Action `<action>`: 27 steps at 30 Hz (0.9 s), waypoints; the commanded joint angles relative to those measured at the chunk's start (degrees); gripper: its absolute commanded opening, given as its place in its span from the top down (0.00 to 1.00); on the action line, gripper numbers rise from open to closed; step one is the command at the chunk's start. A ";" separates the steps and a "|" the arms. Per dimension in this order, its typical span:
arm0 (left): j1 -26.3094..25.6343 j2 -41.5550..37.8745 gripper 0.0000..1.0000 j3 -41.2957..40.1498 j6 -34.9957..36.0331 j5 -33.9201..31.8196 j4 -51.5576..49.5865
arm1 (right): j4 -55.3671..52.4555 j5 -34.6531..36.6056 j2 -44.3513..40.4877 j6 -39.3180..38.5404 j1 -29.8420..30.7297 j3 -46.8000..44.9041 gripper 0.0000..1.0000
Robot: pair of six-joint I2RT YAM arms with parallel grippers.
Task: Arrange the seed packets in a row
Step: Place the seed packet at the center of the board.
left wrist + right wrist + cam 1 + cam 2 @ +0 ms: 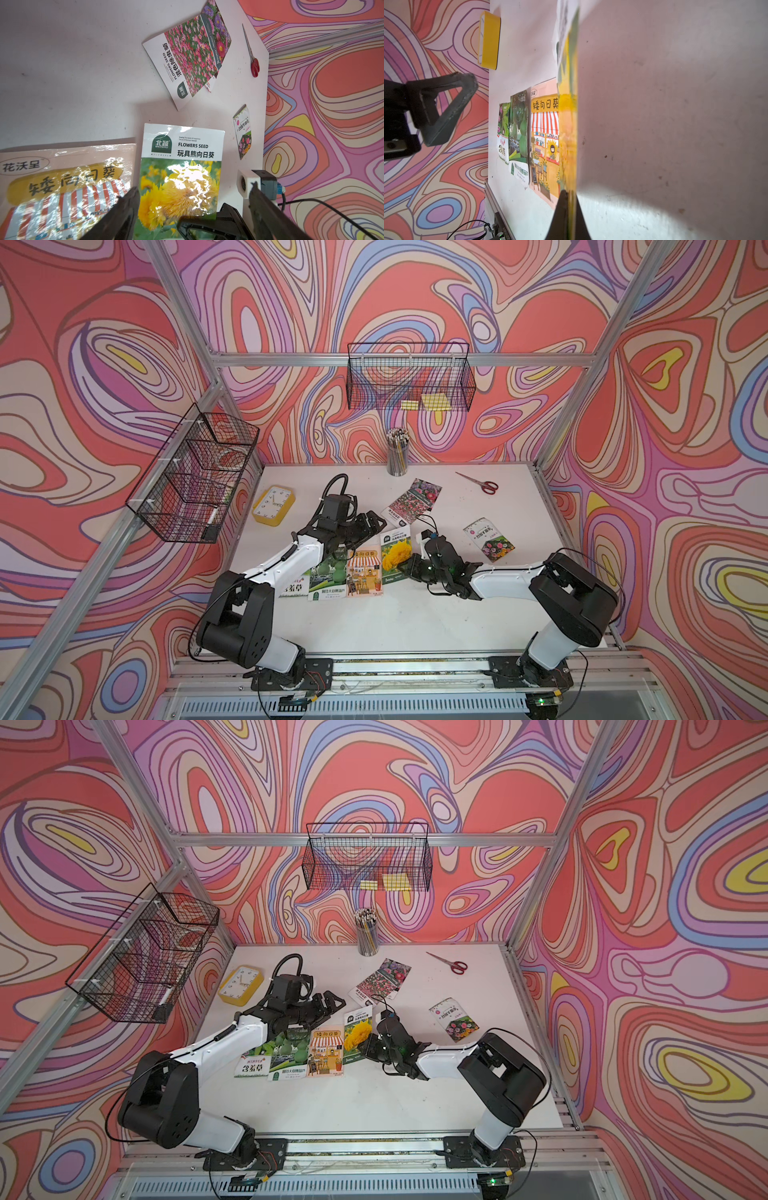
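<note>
Bare white table [415, 614] lies open in front of the row and to its right. The right gripper [406, 564] is clamped on a corner of the fluffy-sunflower packet [180, 166] (glossy, glare-streaked), which sits just beside the shopfront packet [364, 572]. The left gripper [193, 187] hovers above them, wide open and empty. The pink-flower packet [409, 502] and scissors [484, 485] lie behind.
</note>
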 commanded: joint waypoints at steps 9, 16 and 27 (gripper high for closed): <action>-0.39 -1.50 0.17 -0.99 0.16 -0.89 -1.35 | -3.48 1.28 0.79 -0.21 0.40 0.36 1.00; -0.43 -1.59 0.17 -1.05 0.16 -0.77 -1.19 | -5.02 -1.05 3.66 0.10 0.40 2.25 1.00; -0.45 -1.58 0.17 -1.17 0.22 -0.62 -1.18 | -8.28 -0.90 3.56 0.65 0.48 2.13 1.00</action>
